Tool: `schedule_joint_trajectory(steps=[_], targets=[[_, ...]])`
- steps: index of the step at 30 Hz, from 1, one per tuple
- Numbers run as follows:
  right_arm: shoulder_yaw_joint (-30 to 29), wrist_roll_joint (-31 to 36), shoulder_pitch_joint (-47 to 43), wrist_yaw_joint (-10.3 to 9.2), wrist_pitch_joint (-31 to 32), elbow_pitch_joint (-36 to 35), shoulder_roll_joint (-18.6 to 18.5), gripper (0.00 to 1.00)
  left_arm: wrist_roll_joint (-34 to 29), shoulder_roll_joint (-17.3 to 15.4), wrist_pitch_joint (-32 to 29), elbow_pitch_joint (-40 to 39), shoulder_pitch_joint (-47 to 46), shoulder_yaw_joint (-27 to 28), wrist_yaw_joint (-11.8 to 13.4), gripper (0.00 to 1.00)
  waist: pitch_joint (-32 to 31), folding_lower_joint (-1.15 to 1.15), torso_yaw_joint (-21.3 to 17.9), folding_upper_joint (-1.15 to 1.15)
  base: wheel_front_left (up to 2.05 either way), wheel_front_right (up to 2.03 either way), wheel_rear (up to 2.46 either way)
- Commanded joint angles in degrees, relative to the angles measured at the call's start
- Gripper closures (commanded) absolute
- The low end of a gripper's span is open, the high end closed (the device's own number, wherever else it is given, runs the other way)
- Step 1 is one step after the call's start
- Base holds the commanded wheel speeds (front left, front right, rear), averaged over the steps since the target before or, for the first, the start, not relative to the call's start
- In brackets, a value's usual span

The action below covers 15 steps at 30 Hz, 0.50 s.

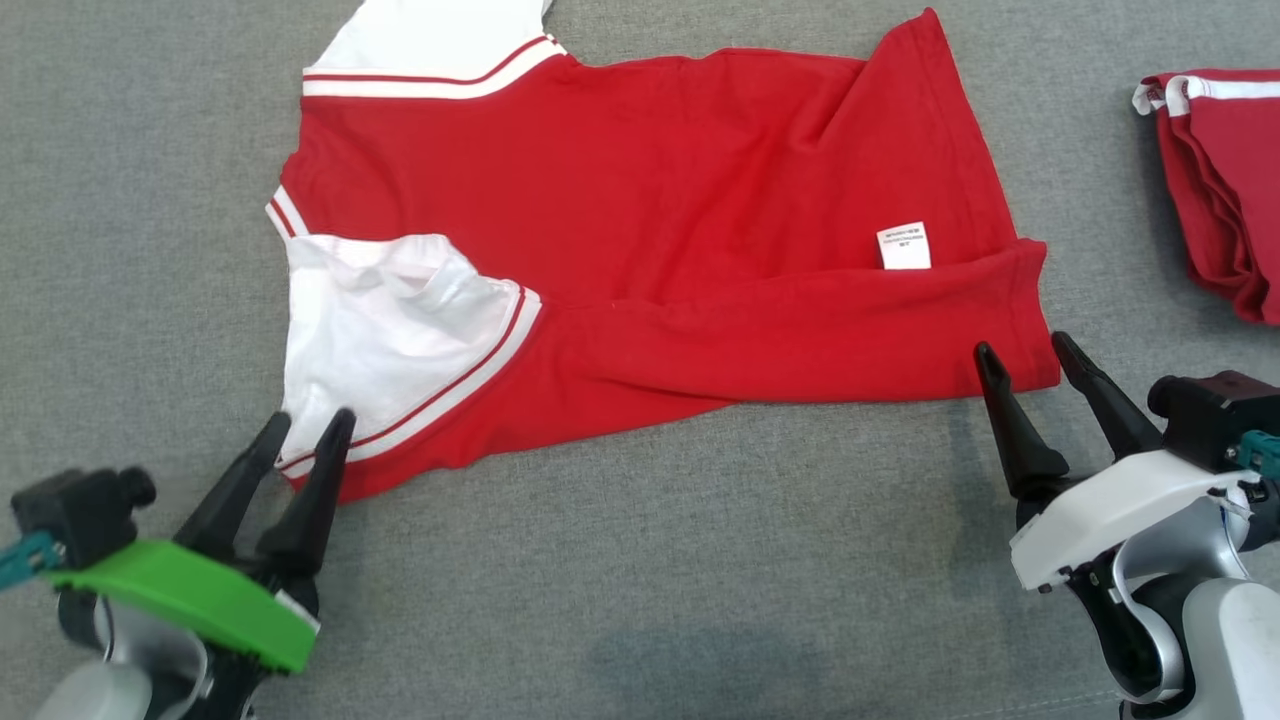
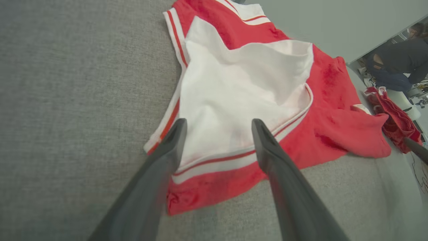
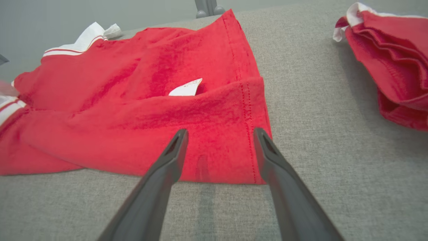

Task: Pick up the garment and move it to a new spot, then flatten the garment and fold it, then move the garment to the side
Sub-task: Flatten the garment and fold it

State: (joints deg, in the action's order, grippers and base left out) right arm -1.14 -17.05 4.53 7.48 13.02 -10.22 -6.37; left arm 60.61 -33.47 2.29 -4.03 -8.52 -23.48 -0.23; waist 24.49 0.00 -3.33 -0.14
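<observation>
The garment is a red shirt with white sleeves and red stripes, lying on the grey cloth surface with its near long edge folded over. My left gripper stands open at the near left corner, fingertips over the white sleeve, holding nothing. At the near right corner my right gripper is open too, its fingers spread above the red hem without touching it. A white label pokes out by the fold.
Another red and white garment lies bunched at the right edge of the surface. Grey cloth stretches in front of the shirt. In the left wrist view a person is bent over far off to the right.
</observation>
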Motion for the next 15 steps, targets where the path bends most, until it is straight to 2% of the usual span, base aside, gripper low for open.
schedule_joint_trajectory(steps=[1, 4, 7, 15], targets=[[0.1, 1.0, -0.6, 0.02, 0.3, -0.4, -0.7, 0.0, 1.0, -1.0, 0.5, -2.3, 2.7, 1.2, 1.6, 0.0, 0.2, 0.0, 0.5, 0.14, 0.0, 0.0, 0.0], [-0.5, 2.5, -0.6, 0.02, 1.1, -0.3, -1.4, 0.0, 3.0, -2.2, -0.6, -5.8, 7.0, 2.5, 4.2, 0.0, 0.1, 0.0, 1.7, 0.14, 0.0, 0.0, 0.0], [-1.5, 4.1, -0.7, 0.02, 1.9, 0.3, -2.6, 0.0, 3.7, -3.4, -2.1, -7.6, 9.4, 2.5, 5.6, 0.0, -0.1, 0.0, 2.5, 0.14, 0.0, 0.0, 0.0], [-4.9, 4.1, -1.8, 0.02, 4.1, 0.2, -2.4, 0.0, 7.2, -2.1, -5.0, -8.5, 8.1, 1.5, 4.2, 0.0, -0.1, 0.0, 3.7, 0.14, 0.0, 0.0, 0.0]])
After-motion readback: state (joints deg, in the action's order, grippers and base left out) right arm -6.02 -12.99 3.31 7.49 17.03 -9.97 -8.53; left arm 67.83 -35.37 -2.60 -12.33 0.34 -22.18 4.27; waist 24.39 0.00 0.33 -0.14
